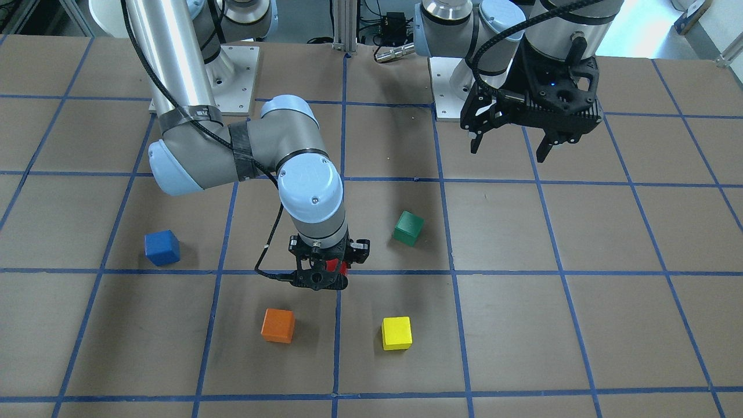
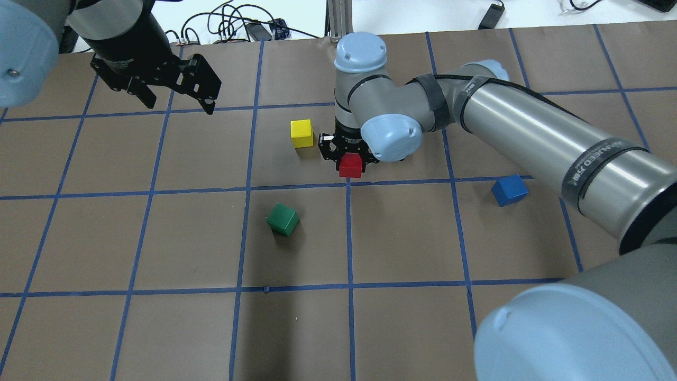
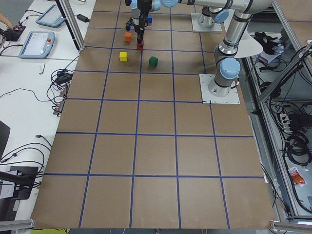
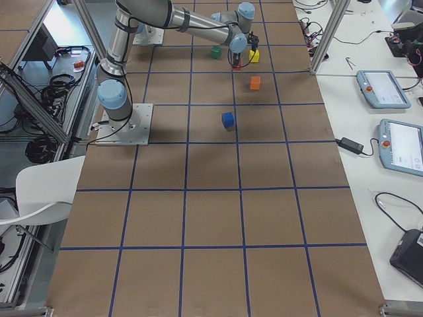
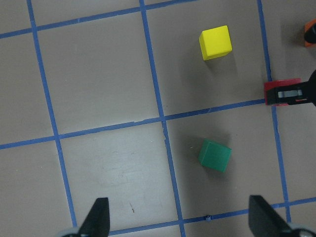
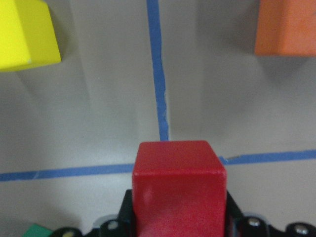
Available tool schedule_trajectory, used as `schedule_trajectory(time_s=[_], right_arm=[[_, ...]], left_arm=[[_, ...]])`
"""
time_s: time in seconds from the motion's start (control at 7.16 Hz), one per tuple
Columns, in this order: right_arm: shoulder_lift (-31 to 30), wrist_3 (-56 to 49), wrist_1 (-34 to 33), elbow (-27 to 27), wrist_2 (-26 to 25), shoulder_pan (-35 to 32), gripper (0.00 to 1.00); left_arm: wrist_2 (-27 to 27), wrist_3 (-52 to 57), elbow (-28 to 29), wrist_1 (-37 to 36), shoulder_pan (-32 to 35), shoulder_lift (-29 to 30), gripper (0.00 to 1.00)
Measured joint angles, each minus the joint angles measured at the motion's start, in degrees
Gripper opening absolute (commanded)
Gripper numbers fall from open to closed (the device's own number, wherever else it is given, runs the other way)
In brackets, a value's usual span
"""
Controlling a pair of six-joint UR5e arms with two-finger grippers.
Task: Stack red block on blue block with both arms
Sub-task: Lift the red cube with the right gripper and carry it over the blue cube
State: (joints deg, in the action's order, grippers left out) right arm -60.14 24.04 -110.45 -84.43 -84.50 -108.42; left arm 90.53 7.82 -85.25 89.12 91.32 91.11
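Now the right gripper grasps the red block, well apart from the blue block, while the left gripper hangs released, holding nothing.

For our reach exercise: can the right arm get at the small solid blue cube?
Likely yes: the blue cube sits alone on its side, nothing between it and the right gripper holding the small red cube.

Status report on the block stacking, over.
Left gripper open, above the table. Right gripper shut on red block. Blue block bare, nothing on it. Nothing between the two.
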Motion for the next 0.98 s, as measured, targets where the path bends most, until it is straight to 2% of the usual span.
schedule_trajectory(time_s=[0.28,0.42,0.7,0.98], right_arm=[[-0.99,-0.87,15.6,9.96,-0.04,3.97,0.0],[-2.04,-3.75,21.2,12.47,-0.1,7.46,0.0],[-4.99,-14.39,27.48,12.26,-1.4,15.4,0.0],[-8.21,-24.02,27.82,7.48,-3.74,21.57,0.0]], left_arm=[[-0.06,0.02,-0.04,0.04,0.0,-0.03,1.0],[-0.1,0.05,-0.03,0.0,0.0,-0.03,1.0],[-0.12,0.08,-0.05,-0.07,0.0,-0.09,1.0],[-0.17,0.03,-0.04,-0.09,0.0,-0.04,1.0]])
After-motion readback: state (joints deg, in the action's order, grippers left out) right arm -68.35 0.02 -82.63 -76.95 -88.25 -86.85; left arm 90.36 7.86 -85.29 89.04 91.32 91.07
